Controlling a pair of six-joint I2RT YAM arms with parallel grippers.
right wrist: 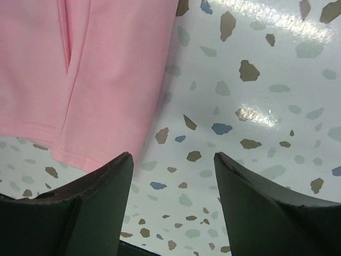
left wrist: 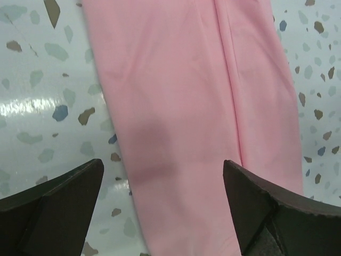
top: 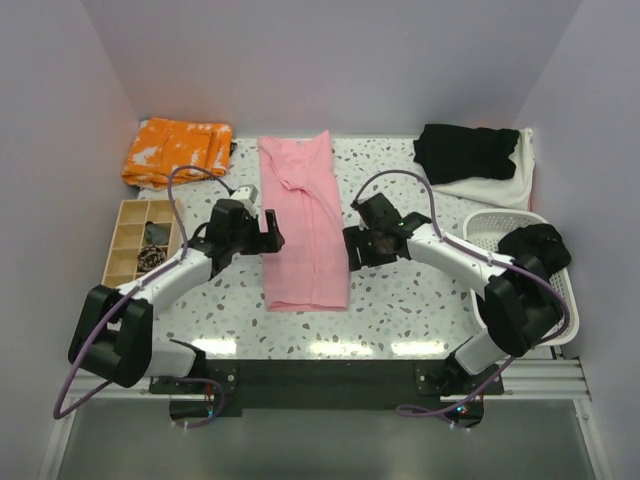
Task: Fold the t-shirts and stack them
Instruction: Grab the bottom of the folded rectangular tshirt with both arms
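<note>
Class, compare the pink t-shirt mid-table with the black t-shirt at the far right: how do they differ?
The pink t-shirt lies flat as a long narrow strip; the black t-shirt is folded into a compact rectangle. The pink one rests on the bare table; the black one sits on an off-white cloth. Both are soft fabric on the same table.
</note>
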